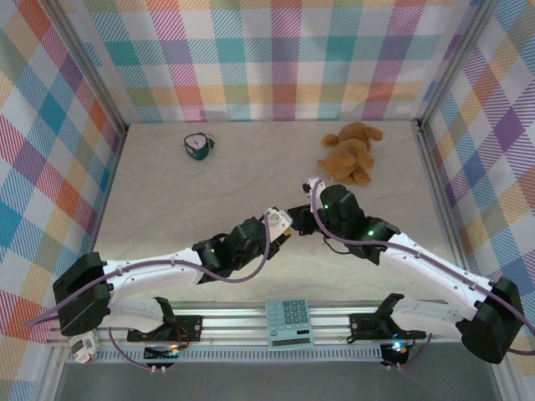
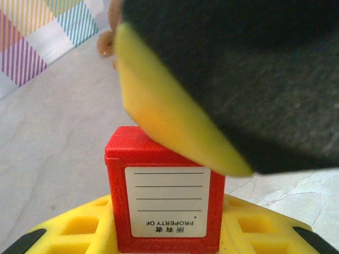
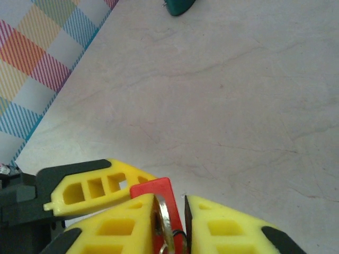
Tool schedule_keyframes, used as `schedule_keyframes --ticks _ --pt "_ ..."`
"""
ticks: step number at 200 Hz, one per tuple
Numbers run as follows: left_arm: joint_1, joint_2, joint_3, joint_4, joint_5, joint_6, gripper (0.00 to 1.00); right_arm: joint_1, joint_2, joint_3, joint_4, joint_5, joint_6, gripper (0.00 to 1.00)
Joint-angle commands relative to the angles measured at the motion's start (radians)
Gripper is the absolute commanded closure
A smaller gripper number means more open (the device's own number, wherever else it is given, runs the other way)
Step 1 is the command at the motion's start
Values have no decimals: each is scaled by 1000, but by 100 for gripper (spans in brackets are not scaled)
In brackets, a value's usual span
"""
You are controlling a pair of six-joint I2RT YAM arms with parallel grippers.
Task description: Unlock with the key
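In the middle of the table, the left hand and right hand meet tip to tip. The left wrist view shows the left hand clenched on a red padlock at lower centre. The padlock's white label appears upside down. It has blank ruled lines and reads "PROPERTY OF" beside the characters 所有者.

In the right wrist view, the right hand is open around a metal key at the bottom edge, right against the padlock.

A teddy bear lies at upper right and a small teal object at upper left. A calculator sits at bottom centre, its keys unreadable.
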Motion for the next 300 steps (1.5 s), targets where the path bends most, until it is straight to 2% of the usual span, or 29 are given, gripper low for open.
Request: schedule_keyframes --ticks 1,72,93,127,160,181,216,244,300 --pt "4 -65 43 73 -14 -23 78 -35 -58 22 -158 -11 -28 74" --pt "0 -40 52 -102 -45 12 76 -120 -140 88 -209 -55 -60 59" --pt "1 8 109 -182 -99 99 76 -173 -161 80 -233 -83 -73 57" --pt "-8 72 161 -181 -230 311 77 -310 -145 75 -239 -210 -70 54" --pt "-15 116 157 -36 -362 576 77 -367 -113 71 -211 -303 -75 54" --pt "-21 144 123 79 -409 718 78 -381 -96 60 -187 -357 -75 53" --pt "-58 199 28 381 -481 966 78 -384 -75 42 -150 -446 -98 52" --pt "-93 245 -26 529 -510 1088 79 -384 -61 38 -143 -463 -116 51" --pt "-147 354 -88 720 -553 1209 78 -383 27 37 -160 -491 -149 52"
